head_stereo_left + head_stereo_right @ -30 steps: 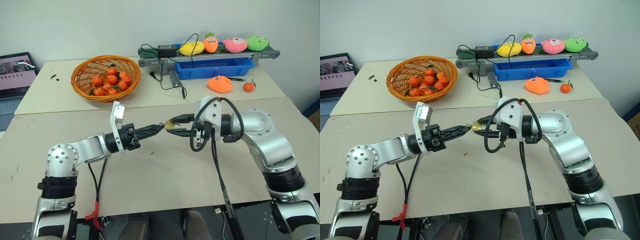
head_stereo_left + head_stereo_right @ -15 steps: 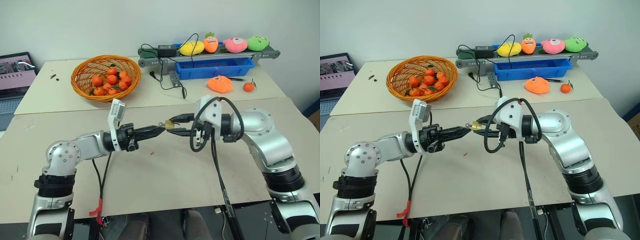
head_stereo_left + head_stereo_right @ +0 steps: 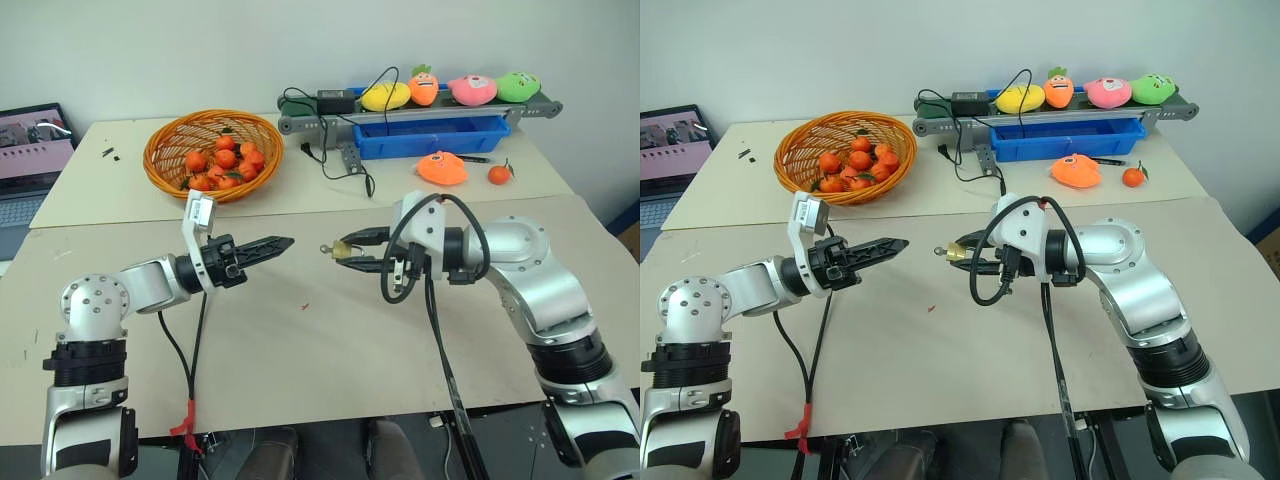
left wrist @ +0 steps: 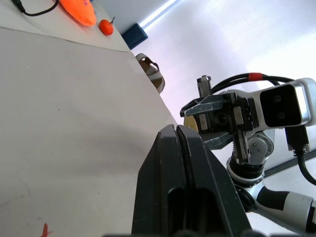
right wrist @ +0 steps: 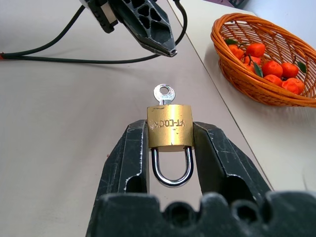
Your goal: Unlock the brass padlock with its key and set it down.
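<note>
Brass padlock (image 5: 170, 127): pinched between the two fingers of the right claw, above the desk, with its silver shackle pointing back toward the wrist.
Key (image 5: 163, 94): seated in the padlock's keyhole, its round bow sticking out toward the left claw; nothing is touching it.
Right claw (image 3: 352, 251): grasping the padlock by its two narrow side edges, one finger on each.
Left claw (image 3: 283, 241): clenched with its fingers pressed together and holding nothing; its tip points at the padlock from the basket's side, apart from the key.
Wicker basket (image 3: 161, 150): full of small oranges, standing on the desk beyond the padlock, farther from the robot.
</note>
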Tool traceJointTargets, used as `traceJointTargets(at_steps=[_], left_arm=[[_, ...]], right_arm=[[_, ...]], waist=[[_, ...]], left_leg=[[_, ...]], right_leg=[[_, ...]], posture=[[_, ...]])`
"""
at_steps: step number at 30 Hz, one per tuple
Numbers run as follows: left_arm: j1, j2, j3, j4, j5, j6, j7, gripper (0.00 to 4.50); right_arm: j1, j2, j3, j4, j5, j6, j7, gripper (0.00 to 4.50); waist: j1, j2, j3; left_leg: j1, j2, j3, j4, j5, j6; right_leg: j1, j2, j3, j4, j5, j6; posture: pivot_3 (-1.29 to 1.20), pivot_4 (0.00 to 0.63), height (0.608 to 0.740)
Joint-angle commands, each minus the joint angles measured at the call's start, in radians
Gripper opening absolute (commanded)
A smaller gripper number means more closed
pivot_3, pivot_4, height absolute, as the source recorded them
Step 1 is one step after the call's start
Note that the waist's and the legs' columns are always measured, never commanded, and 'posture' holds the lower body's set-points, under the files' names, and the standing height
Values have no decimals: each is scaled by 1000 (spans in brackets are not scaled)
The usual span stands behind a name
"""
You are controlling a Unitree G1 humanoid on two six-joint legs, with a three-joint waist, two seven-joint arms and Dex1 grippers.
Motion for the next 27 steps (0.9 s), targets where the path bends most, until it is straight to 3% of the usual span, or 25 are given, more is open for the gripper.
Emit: traceJointTargets(at_steps=[1, 7, 11, 14, 27], left_arm=[[-30, -26, 14, 13, -32, 27, 24, 36], [-42, -60, -13, 27, -1, 52, 15, 36], [-43, -67, -22, 30, 23, 56, 5, 1083], [-55, -82, -12, 52, 24, 66, 24, 2257], [-107, -138, -24, 79, 35, 107, 36, 2257]], right_arm=[[-14, -5, -15, -15, 6, -21, 2, 900], [-21, -2, -14, -18, 5, -14, -3, 900], [-21, -4, -16, -24, 6, -9, -6, 900], [-18, -6, -18, -32, 7, -4, -8, 900], [-24, -5, -13, -29, 5, -2, -9, 900]], waist=[[0, 0, 0], [-2, 0, 0], [-2, 0, 0], [-1, 0, 0], [-1, 0, 0]], left_leg=[[0, 0, 0, 0, 0, 0], [0, 0, 0, 0, 0, 0], [0, 0, 0, 0, 0, 0], [0, 0, 0, 0, 0, 0], [0, 0, 0, 0, 0, 0]], right_leg=[[0, 0, 0, 0, 0, 0], [0, 0, 0, 0, 0, 0], [0, 0, 0, 0, 0, 0], [0, 0, 0, 0, 0, 0], [0, 0, 0, 0, 0, 0]], posture=[[0, 150, 740], [0, 150, 740], [0, 150, 740], [0, 150, 740], [0, 150, 740]])
